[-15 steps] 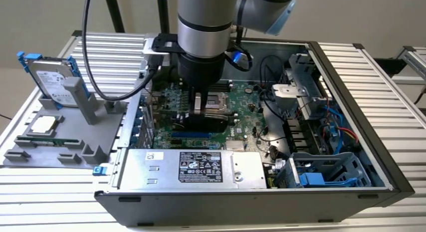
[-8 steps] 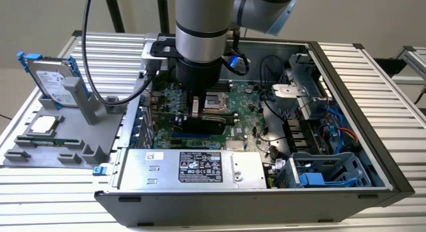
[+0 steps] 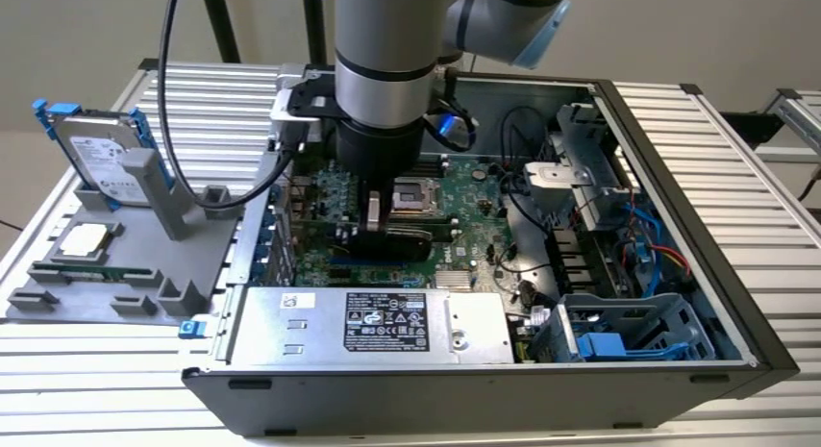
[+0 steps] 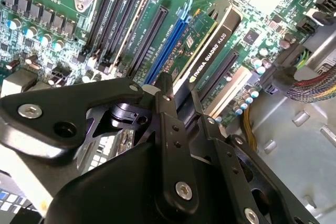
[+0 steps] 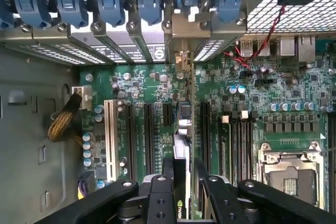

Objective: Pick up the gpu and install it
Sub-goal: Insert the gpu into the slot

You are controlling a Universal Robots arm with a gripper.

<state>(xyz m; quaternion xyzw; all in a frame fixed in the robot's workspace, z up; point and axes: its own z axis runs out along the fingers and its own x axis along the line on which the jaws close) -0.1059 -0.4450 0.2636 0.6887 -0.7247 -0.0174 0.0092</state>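
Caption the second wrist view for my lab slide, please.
Gripper shut on the gpu, holding it edge-down among the motherboard slots.

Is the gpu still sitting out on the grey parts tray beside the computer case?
No: in the second wrist view the gpu stands on edge over the motherboard slots inside the case, between the gripper fingers.

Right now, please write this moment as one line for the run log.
gripper: shut on gpu | gpu: upright on edge over blue slot of motherboard | place: inside open computer case | seating: cannot tell
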